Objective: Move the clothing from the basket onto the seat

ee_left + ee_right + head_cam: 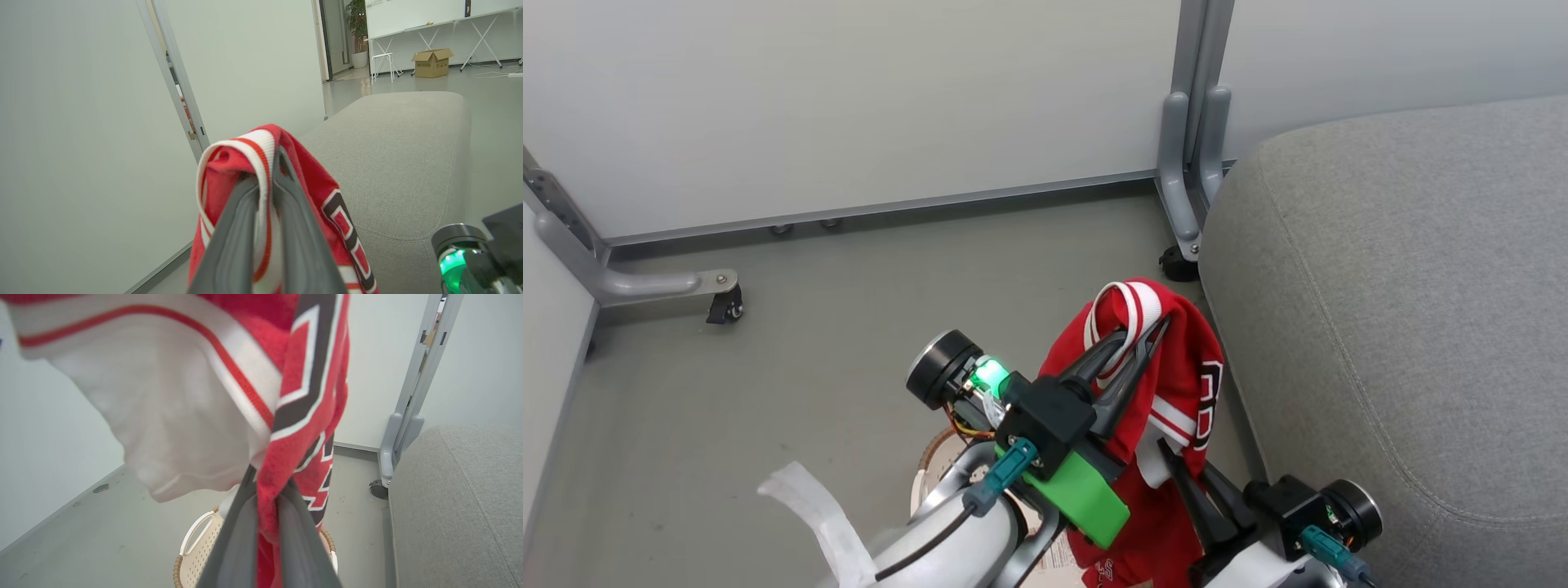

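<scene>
Under the hanging red jersey (pixel 1168 384), at six o'clock, the basket (pixel 196 547) is mostly hidden, contents unclear. The left gripper (pixel 1147 328) clamps the jersey's striped trim, the right gripper (pixel 267 476) its red fabric; the seat (pixel 1405 310) lies at three o'clock.

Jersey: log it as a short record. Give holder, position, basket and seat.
item: jersey, red with white stripes and black-and-white lettering
left gripper: shut on the striped trim at its top
right gripper: shut on a lower fold
position: hanging in the air above the basket
seat: grey cushion, beside the jersey
status: not yet on the seat
</scene>
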Motion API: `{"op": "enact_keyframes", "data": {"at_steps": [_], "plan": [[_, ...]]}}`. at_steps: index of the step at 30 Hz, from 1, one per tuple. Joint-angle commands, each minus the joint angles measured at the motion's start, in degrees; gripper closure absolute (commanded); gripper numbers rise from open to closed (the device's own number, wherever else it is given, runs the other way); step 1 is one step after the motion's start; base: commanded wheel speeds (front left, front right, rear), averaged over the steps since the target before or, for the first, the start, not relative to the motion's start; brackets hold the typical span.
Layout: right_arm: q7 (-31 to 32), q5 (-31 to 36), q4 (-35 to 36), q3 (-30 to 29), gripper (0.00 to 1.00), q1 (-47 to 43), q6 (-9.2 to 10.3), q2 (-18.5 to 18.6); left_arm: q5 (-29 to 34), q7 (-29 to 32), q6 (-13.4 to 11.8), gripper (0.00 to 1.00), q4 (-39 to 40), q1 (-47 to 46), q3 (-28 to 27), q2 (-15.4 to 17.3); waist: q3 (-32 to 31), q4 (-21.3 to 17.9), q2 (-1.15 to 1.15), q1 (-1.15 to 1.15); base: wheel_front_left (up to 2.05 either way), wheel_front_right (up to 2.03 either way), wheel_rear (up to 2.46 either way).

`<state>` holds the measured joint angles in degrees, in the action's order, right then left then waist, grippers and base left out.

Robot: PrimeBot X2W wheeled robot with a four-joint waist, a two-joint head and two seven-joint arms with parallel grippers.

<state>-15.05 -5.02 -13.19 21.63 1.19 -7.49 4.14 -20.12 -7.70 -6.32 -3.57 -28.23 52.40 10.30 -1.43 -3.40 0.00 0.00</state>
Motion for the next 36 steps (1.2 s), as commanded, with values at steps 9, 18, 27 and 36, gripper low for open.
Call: {"op": "enact_keyframes", "data": {"at_steps": [9, 18, 27, 36], "plan": [[-0.2, -1.0, 0.1, 0.4, 1.0, 0.3, 0.0, 0.2, -1.1, 1.4, -1.0, 0.0, -1.5, 0.3, -0.2, 0.8, 0.2, 0.0, 0.0, 0.0, 0.0, 0.0, 0.0], [-0.2, -1.1, -0.1, -0.3, 1.0, 0.2, 0.0, 0.2, -0.5, 2.8, -1.8, 0.0, -1.9, 0.2, 0.4, 1.8, 0.4, 0.1, 0.0, 0.0, 0.0, 0.0, 0.0], [-0.2, -0.9, 0.3, -0.9, 1.0, 0.5, 0.0, 0.2, -0.8, 2.7, -2.5, 0.0, -1.7, 0.3, 0.2, 2.4, 1.0, 0.1, 0.0, 0.0, 0.0, 0.0, 0.0], [-0.2, -0.5, 0.4, -1.5, 1.0, 0.9, 0.0, 0.2, -1.4, 2.6, -2.8, 0.0, -1.9, 0.8, 0.3, 2.7, 1.9, -0.7, 0.0, 0.0, 0.0, 0.0, 0.0]]}}
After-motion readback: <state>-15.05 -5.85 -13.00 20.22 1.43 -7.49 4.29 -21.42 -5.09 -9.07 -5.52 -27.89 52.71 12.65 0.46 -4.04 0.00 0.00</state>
